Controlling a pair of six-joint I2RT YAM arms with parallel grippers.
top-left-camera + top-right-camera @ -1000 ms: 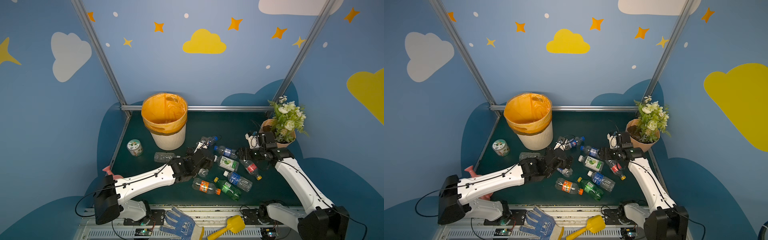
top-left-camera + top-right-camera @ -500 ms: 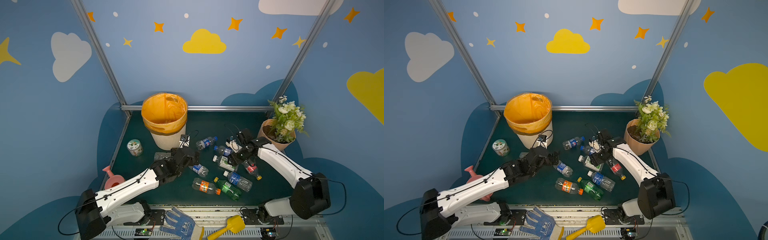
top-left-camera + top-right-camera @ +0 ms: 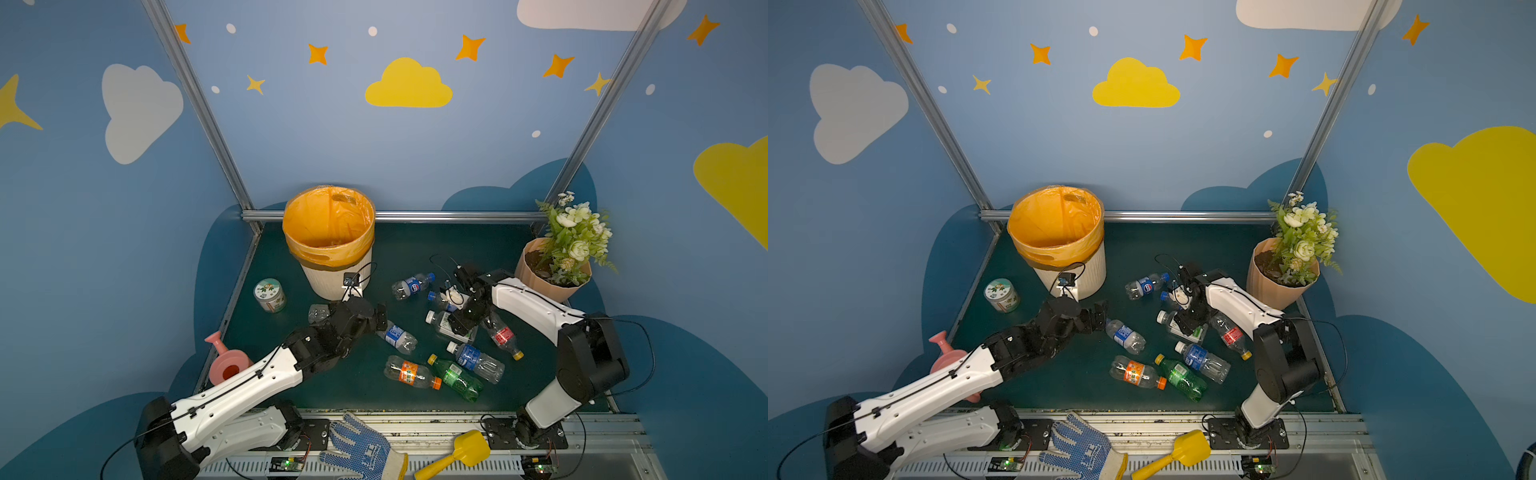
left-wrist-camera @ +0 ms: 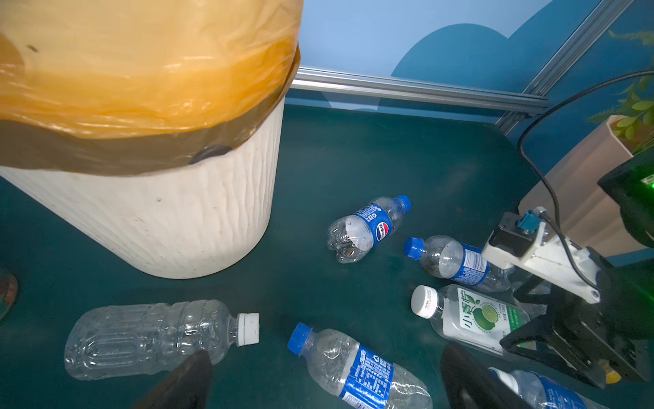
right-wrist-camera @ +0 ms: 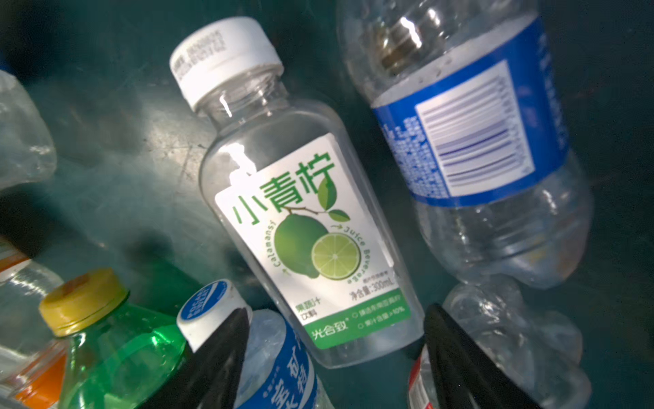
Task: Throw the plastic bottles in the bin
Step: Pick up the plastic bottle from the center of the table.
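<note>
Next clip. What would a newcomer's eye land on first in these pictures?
The big cream bin with its bright orange liner stands at the back of the dark green table. Plastic bottles lie scattered on their sides in front of it. The right gripper sits low among them, a finger on either side of a lime-label bottle.

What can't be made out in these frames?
- Bin contents: in both top views its near wall and the orange bag hide the bottom; the left wrist view shows only the outside.
- Whether the right gripper touches the lime bottle: in the right wrist view the edge cuts off the fingers.
- Glove: cut off by the bottom edge in both top views.
</note>
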